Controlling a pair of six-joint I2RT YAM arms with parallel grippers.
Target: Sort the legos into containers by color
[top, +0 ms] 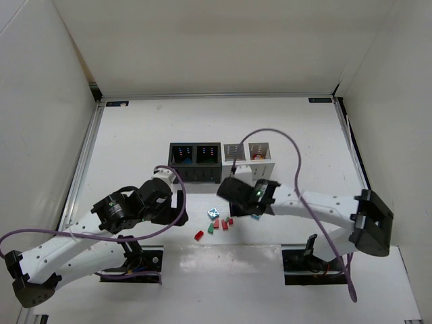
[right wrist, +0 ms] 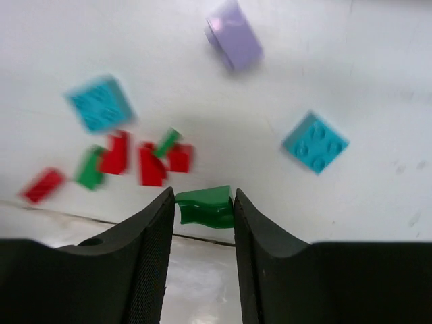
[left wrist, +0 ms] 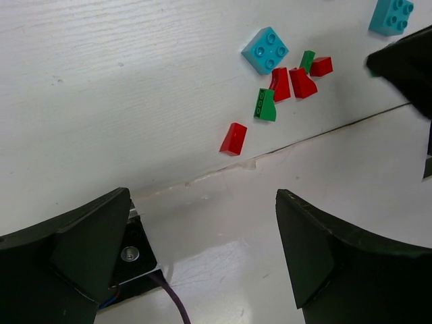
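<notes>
R gripper is squeezed on a green lego, just in front of the bins. L gripper is wide apart, empty. Next, prob.: lift it over its own bin & let go.

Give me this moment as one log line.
right gripper: shut on green lego | left gripper: open, empty | loose legos: clustered on table

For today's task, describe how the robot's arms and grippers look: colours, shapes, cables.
The left arm and right arm have white perforated links and black joint housings; a purple cable loops along each. The left gripper and right gripper have black wedge-shaped fingers.
</notes>
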